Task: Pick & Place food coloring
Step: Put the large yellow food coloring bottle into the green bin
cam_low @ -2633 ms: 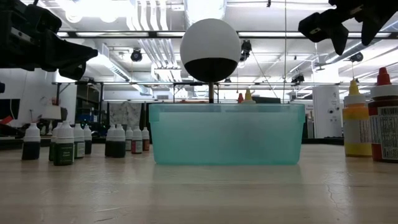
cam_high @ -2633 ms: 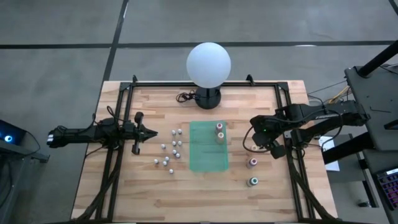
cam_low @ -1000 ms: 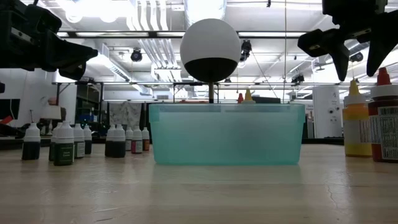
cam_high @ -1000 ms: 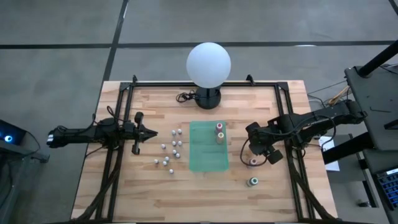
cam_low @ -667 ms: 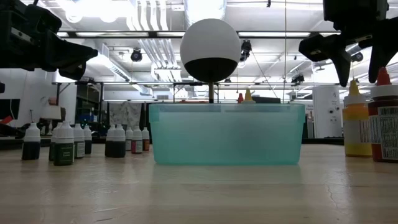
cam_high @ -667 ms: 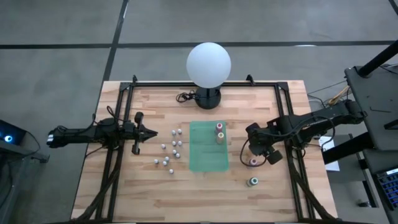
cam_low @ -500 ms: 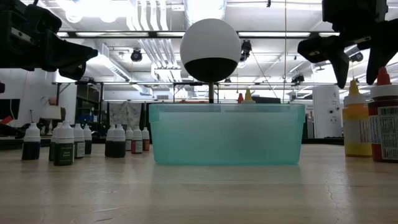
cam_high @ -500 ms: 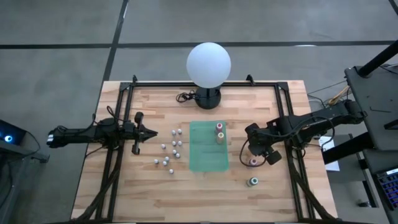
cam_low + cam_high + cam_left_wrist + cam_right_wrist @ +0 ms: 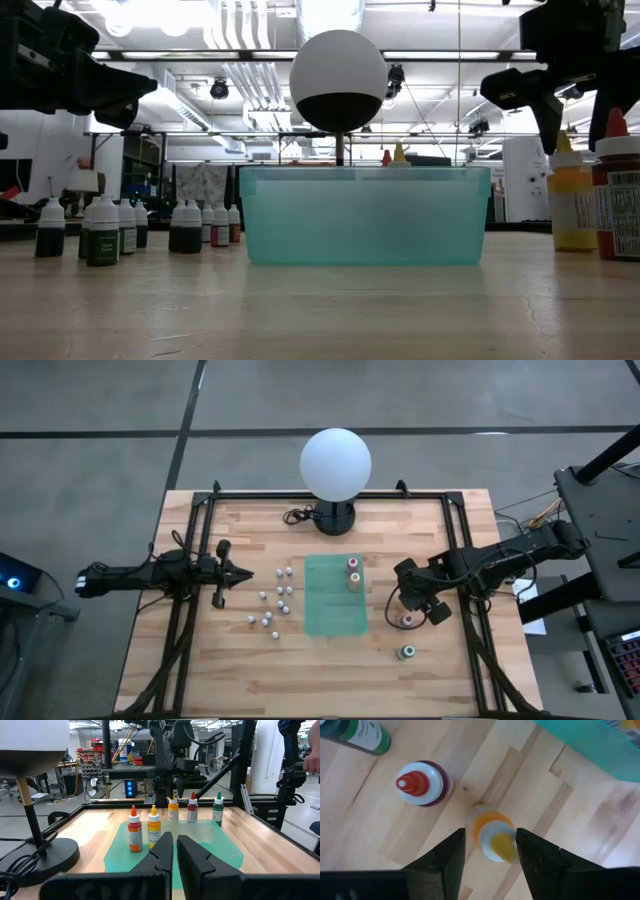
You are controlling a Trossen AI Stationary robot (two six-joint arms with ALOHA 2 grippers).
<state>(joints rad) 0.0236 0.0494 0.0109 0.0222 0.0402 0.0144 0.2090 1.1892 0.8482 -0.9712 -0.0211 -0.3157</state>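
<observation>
High view, wooden table [image 9: 250,670] on grey floor, right claw [image 9: 415,603] released above orange-topped bottle [image 9: 493,839], left claw [image 9: 232,572] clenched empty.

Overhead light even, diffuse; wood surface [image 9: 250,670] well lit, shadows soft and short. White globe lamp [image 9: 335,460] brightest thing in high view, near blown out. Low view backlit: ceiling strip lights [image 9: 150,25] glare, arm bodies go to silhouette, near surface edge soft. Right wrist view: orange-topped bottle [image 9: 495,837] blurred, too close; right hand [image 9: 490,860] fingers dark, detail lost. Left wrist view sharp at mid-distance, left hand [image 9: 175,855] soft in foreground.
</observation>
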